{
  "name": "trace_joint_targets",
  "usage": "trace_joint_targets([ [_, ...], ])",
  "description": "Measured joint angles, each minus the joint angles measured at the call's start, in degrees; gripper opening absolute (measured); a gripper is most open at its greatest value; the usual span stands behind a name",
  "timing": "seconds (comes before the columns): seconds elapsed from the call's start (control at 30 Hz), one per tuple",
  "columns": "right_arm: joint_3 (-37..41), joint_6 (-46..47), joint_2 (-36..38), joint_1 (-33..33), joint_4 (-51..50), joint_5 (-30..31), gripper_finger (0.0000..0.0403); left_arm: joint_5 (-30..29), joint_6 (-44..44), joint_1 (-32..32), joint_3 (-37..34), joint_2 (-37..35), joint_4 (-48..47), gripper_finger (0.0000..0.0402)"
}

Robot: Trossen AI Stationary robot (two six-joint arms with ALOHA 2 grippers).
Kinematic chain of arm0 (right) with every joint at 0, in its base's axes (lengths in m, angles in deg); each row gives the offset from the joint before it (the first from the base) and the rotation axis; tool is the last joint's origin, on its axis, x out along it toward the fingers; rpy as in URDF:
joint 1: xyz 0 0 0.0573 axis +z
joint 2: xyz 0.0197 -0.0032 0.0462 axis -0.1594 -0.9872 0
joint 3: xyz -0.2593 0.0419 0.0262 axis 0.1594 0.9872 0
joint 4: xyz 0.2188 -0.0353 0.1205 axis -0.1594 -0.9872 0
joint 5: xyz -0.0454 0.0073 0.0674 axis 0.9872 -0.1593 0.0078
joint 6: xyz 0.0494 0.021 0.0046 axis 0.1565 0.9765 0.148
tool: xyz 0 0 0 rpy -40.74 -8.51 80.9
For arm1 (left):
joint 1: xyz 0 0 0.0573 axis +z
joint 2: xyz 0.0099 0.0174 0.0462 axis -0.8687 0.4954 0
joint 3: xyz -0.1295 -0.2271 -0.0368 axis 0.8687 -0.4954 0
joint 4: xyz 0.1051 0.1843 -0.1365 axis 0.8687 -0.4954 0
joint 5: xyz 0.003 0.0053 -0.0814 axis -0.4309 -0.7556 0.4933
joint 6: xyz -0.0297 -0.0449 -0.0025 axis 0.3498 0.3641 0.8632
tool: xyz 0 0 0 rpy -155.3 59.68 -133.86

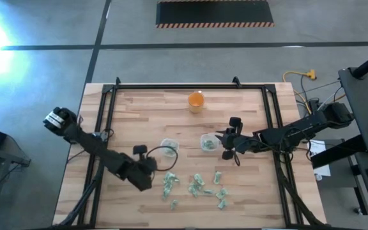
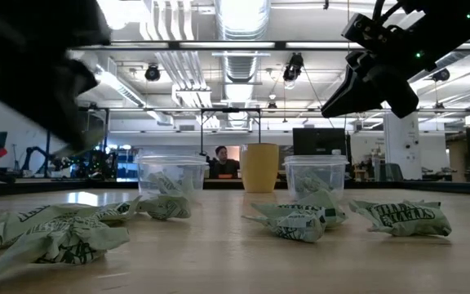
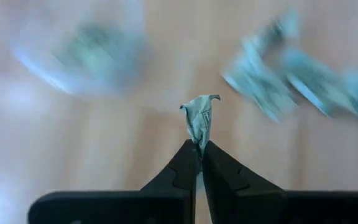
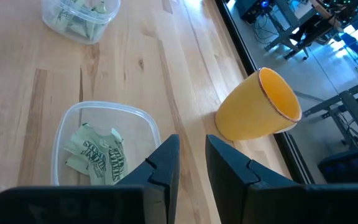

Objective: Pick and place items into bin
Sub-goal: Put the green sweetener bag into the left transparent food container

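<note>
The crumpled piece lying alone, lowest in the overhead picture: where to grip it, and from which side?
Probably from straight above, pinching across its wrinkled middle: the piece lies low on the table, apart from its neighbours, leaving room for both fingers.

Blurred tub (image 3: 82, 53) and loose items (image 3: 291, 78) beyond the left claw (image 3: 200, 155); its arm (image 2: 35, 61) smeared.

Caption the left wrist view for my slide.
Left gripper pinching a crumpled pale green item above the wooden table.
</note>
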Motion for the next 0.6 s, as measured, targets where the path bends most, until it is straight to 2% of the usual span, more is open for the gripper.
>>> trace_joint_targets([
  [0.23,0.0,-0.17,0.0,0.0,0.0,0.0,0.0068,-17.07,-17.99,6.11,1.77,-0.26,4.41,0.0],
  [0.37,0.0,-0.2,0.0,0.0,-0.02,0.0,0.0068,-18.09,-25.83,9.96,1.27,-0.26,9.52,0.0],
  [0.6,0.0,-0.22,0.0,0.0,-0.02,0.0,0.0068,-17.79,-27.54,14.04,0.88,-0.26,11.11,0.0],
])
